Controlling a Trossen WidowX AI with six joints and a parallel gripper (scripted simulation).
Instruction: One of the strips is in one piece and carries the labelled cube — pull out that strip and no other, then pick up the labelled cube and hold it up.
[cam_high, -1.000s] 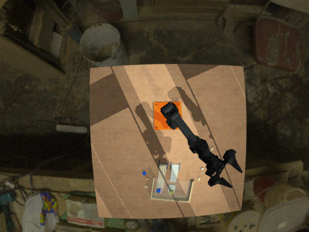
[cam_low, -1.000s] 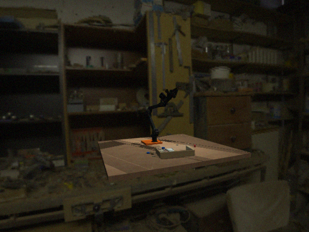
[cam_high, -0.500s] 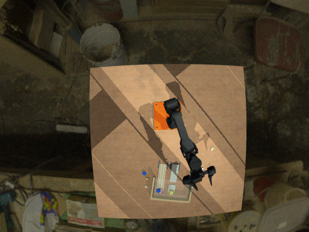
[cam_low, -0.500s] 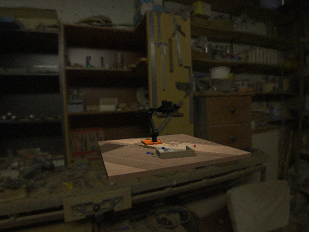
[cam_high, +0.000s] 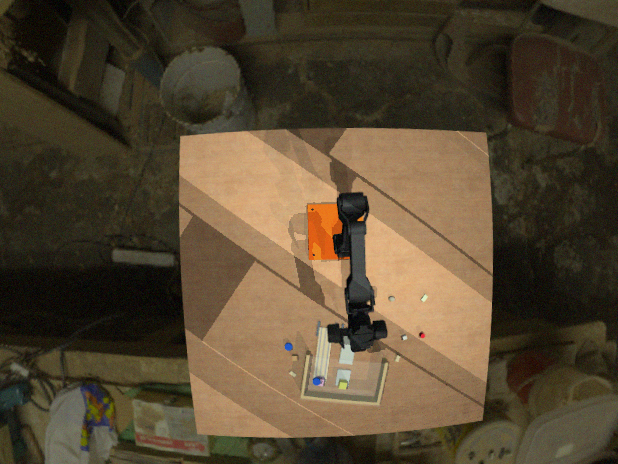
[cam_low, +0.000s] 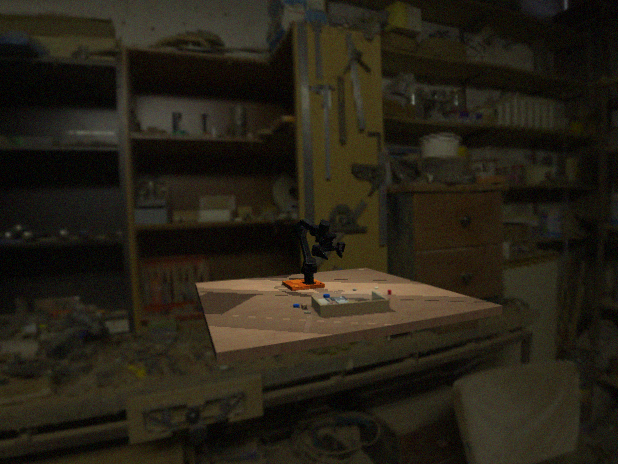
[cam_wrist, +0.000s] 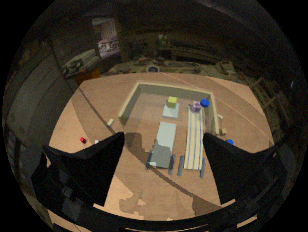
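While the fingers hung wide apart and empty, I figured lining up squarely on the striped strip's near end mattered, avoiding the broken pale-blue strip.

The wooden table carries an orange plate well behind the pincer. Just ahead of the pincer sits a low open tray. Two strips reach out of it, ending under the pincer. To one side lie a blue button and small tan blocks; to the other, a red bead, a grey ball and pale blocks.
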